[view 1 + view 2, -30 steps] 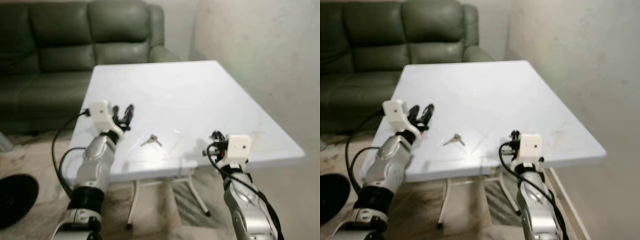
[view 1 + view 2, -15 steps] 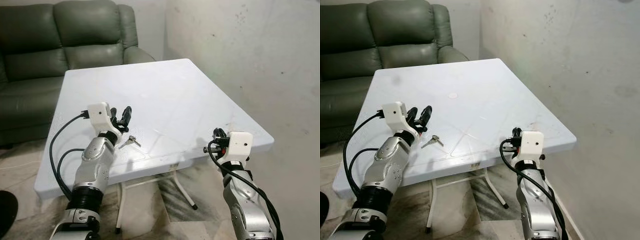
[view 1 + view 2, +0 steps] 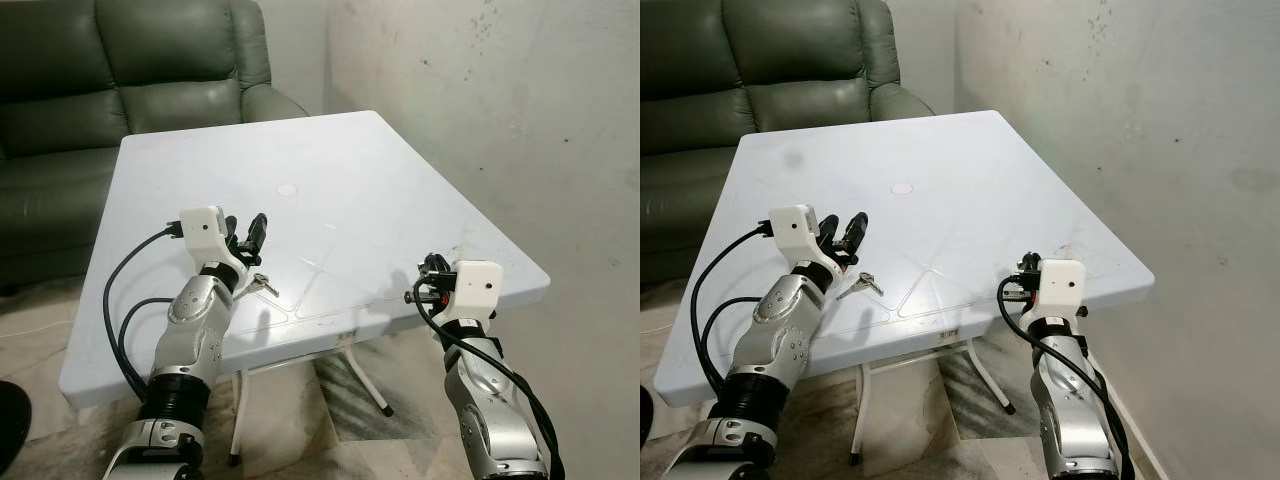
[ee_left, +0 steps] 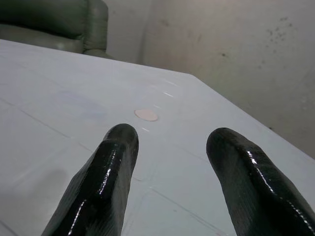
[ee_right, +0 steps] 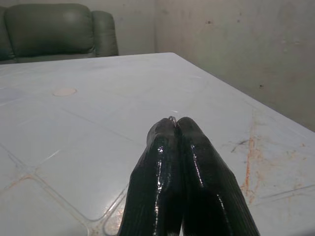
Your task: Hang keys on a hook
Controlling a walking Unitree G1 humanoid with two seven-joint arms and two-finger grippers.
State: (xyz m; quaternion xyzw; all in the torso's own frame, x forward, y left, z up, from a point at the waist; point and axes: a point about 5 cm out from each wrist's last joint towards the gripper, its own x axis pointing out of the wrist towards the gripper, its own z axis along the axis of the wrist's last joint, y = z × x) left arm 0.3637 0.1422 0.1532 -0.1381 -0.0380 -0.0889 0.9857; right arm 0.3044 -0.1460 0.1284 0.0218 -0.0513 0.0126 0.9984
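A small bunch of keys (image 3: pixel 263 284) lies on the white table (image 3: pixel 350 170) near its front left part. My left gripper (image 3: pixel 248 232) hovers just above and behind the keys, not touching them. In the left wrist view its fingers (image 4: pixel 115 162) stand wide apart with nothing between them. My right gripper (image 3: pixel 427 272) is held at the table's front right edge. In the right wrist view its fingers (image 5: pixel 189 162) are pressed together over the tabletop, and a small metal thing is held between them.
A dark green leather sofa (image 3: pixel 100 70) stands behind the table. A stained plaster wall (image 3: pixel 520 100) runs along the right side. A pale round mark (image 3: pixel 288 187) sits mid-table. Folding metal legs (image 3: pixel 365 385) stand under the table on a tiled floor.
The camera has swung and come closer, so the table now shows larger and the picture is sharper. My left gripper now hangs right over the keys. The right gripper stays shut at the table's edge.
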